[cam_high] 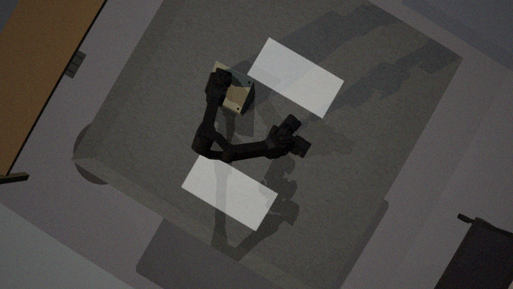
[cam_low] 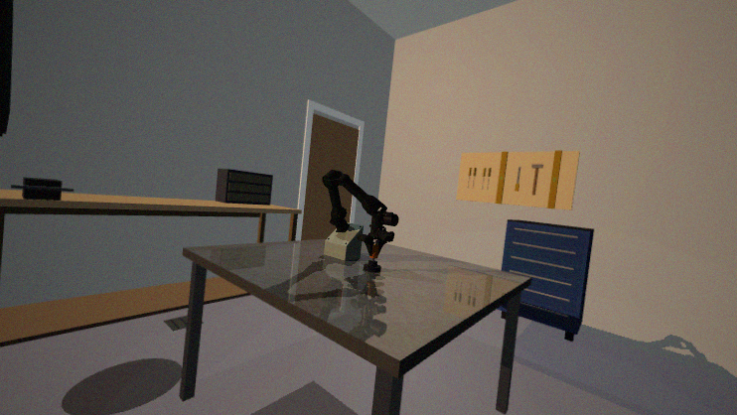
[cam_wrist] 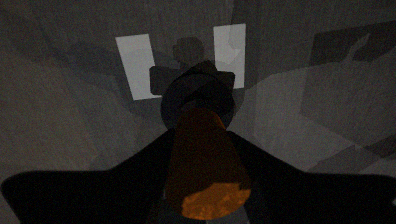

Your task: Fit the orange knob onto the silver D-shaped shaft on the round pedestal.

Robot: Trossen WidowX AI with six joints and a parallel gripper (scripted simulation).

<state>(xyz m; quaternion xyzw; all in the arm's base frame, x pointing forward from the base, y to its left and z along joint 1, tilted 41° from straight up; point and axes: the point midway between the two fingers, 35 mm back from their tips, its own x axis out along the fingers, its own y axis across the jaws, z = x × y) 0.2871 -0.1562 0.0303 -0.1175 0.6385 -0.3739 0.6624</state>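
The orange knob (cam_low: pixel 373 250) (cam_wrist: pixel 209 165) is held between the fingers of my gripper (cam_low: pixel 373 252) (cam_wrist: pixel 200 134), which is shut on it. The dark round pedestal (cam_low: pixel 371 266) (cam_wrist: pixel 172 106) stands on the table directly below the knob in the exterior view. In the wrist view the knob's far end overlaps the pedestal's disc. The knob's lower end is close above the pedestal; whether they touch is too small and dark to tell. The silver shaft, the knob's hole and their flat sides are hidden. In the top view the arm hides the knob and pedestal.
A pale sloped box (cam_high: pixel 237 94) (cam_low: pixel 342 245) stands on the grey table (cam_high: pixel 157 107) (cam_low: pixel 412 325) beside the arm's base. Two bright white rectangles show on the table top in the top view, with arm shadows around them. A blue drawer cabinet (cam_low: pixel 546 268) stands beyond the table.
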